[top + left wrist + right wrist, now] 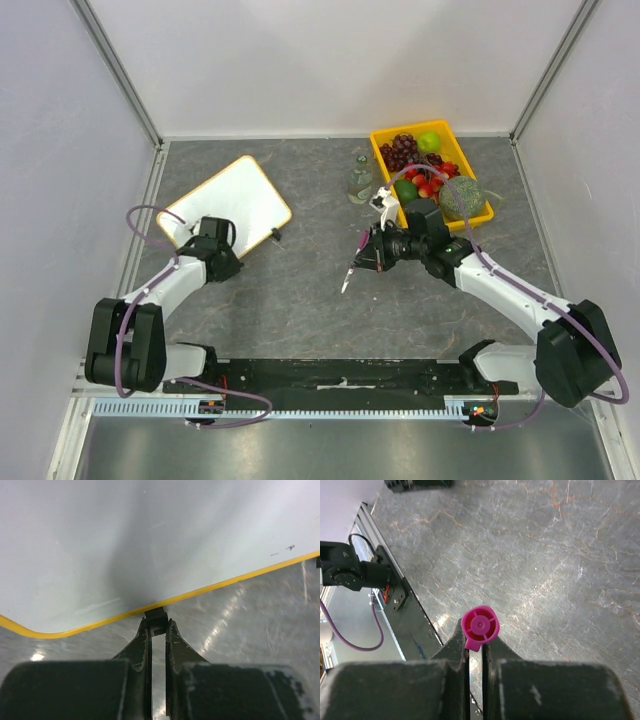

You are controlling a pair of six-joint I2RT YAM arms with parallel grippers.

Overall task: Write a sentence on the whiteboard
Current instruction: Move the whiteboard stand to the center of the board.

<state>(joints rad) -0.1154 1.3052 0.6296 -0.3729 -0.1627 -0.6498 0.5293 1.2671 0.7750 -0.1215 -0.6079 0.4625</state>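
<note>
Whiteboard [226,200] gripped by left end effector [158,626].

Lit brightly and evenly from overhead in the top view, with only faint, soft shadows on the bench [320,300] right of the whiteboard [225,205], its white face nearly washed out. Sharp across that view. Dimmer from the left wrist: a broad grey shadow down the whiteboard's middle to its yellow rim, streaky glare on the bench just below that rim, the left gripper [158,627] dark and soft-edged. From the right wrist, crisp veining in the bench, the magenta marker [480,625] in focus and saturated.
</note>
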